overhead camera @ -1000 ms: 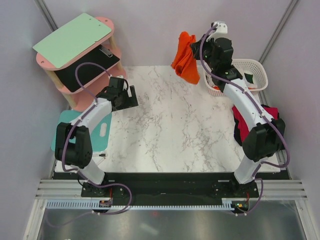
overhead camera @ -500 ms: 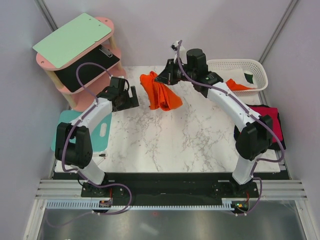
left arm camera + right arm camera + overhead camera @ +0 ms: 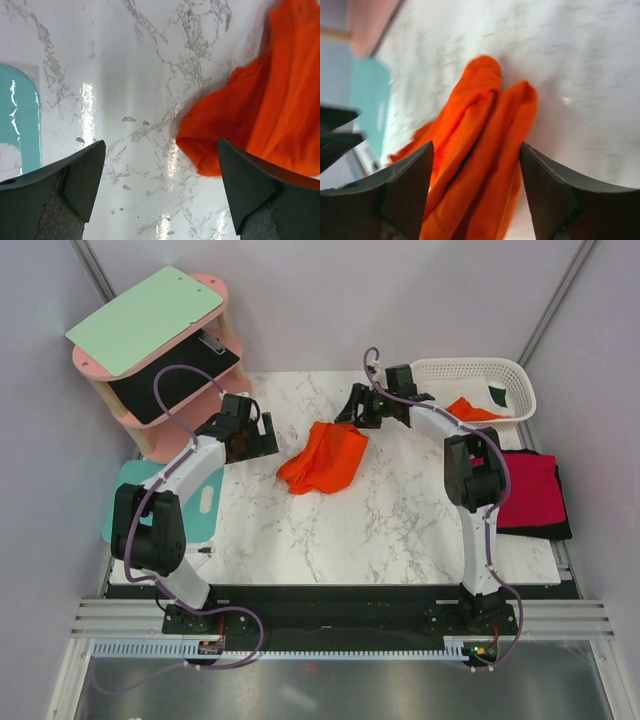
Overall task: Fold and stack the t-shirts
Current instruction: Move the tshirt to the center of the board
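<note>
A white marble-patterned table (image 3: 390, 520) is filling the middle of the top view, with plain pale grey walls closing it in on three sides and a metal rail running along the bottom edge.

At the upper left, a pink round-cornered shelf unit (image 3: 215, 287) is standing beside the table, carrying a mint-green board (image 3: 145, 318) on top and a black sheet (image 3: 170, 382) on the shelf below. At the left edge, a teal mat (image 3: 128, 480) is lying partly under the left arm.

The left gripper (image 3: 160, 150) is hanging over bare marble with its jaws spread wide and gripping nothing.

Just to its right, the orange t-shirt (image 3: 325, 457) is lying crumpled on the table, slightly above the centre of the frame.

The right gripper (image 3: 476, 150) is hovering at the shirt's upper right end, its jaws standing apart with the cloth lying loose below them.

In the upper right, a white lattice basket (image 3: 470, 364) is holding another orange cloth (image 3: 470, 410) and a dark green one (image 3: 497, 395). At the right edge, a crimson t-shirt (image 3: 530, 490) is lying on a black one (image 3: 548, 532).
</note>
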Controlling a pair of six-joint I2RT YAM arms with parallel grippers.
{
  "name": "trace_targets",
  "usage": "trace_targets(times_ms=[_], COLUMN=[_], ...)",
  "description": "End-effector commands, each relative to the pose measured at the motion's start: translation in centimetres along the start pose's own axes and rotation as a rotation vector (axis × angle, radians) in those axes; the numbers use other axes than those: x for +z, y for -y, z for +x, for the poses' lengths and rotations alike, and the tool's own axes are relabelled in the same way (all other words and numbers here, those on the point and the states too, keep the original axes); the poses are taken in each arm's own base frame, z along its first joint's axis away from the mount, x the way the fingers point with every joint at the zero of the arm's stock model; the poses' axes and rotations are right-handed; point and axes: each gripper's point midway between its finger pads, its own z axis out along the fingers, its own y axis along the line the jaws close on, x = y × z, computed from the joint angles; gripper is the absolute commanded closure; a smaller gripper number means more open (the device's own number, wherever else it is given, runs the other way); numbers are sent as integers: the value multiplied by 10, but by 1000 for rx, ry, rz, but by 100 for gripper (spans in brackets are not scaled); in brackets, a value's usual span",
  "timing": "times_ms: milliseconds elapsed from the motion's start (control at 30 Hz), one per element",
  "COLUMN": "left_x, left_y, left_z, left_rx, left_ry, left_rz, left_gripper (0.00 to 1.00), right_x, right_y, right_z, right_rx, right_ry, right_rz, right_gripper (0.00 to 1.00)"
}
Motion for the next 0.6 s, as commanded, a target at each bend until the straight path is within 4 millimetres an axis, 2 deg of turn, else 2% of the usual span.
trace_targets(times_ms=[0, 33, 100, 133, 200, 233, 300, 333, 367, 400, 433, 467, 500, 567], left_x=[-1, -6, -9, -11, -10, -13, -3, -5, 8, 11, 12, 17, 33, 38], left_y=[20, 32, 49, 60, 73, 85, 95, 105, 108, 111, 119, 122, 123, 127], left_z=[-4, 1, -7, -4, -8, -15, -16, -26, -22, -24, -31, -32, -24, -32], left_rx=[46, 61, 81, 97, 136, 174, 215, 233, 240, 239, 241, 240, 245, 249], left_ry=[44, 44, 91, 88, 109, 133, 129, 155, 130, 124, 130, 120, 80, 63], left_rz=[78, 131, 209, 254, 292, 306, 302, 308, 302, 308, 326, 331, 323, 309], left_gripper=[0, 0, 0, 0, 0, 0, 0, 0, 0, 0, 0, 0, 0, 0], right_x=[-17, -21, -25, -33, -38, -48, -55, -63, -66, -70, -75, -77, -81, -87], right_y=[60, 57, 53, 43, 38, 28, 22, 12, 10, 6, -1, -3, -4, -9], right_z=[-53, -56, -56, -63, -61, -67, -69, -73, -73, -75, -77, -76, -78, -79], right_rx=[12, 19, 7, -6, -14, -28, -40, -52, -56, -66, -75, -79, -82, -87], right_ry=[210, 228, 241, 264, 282, 303, 315, 331, 333, 340, 349, 344, 349, 354], right_rz=[74, 65, 55, 44, 39, 36, 35, 28, 29, 26, 22, 26, 28, 30], right_gripper=[15, 2, 2, 2, 2, 2, 2, 2, 2, 2, 2, 2, 2, 2])
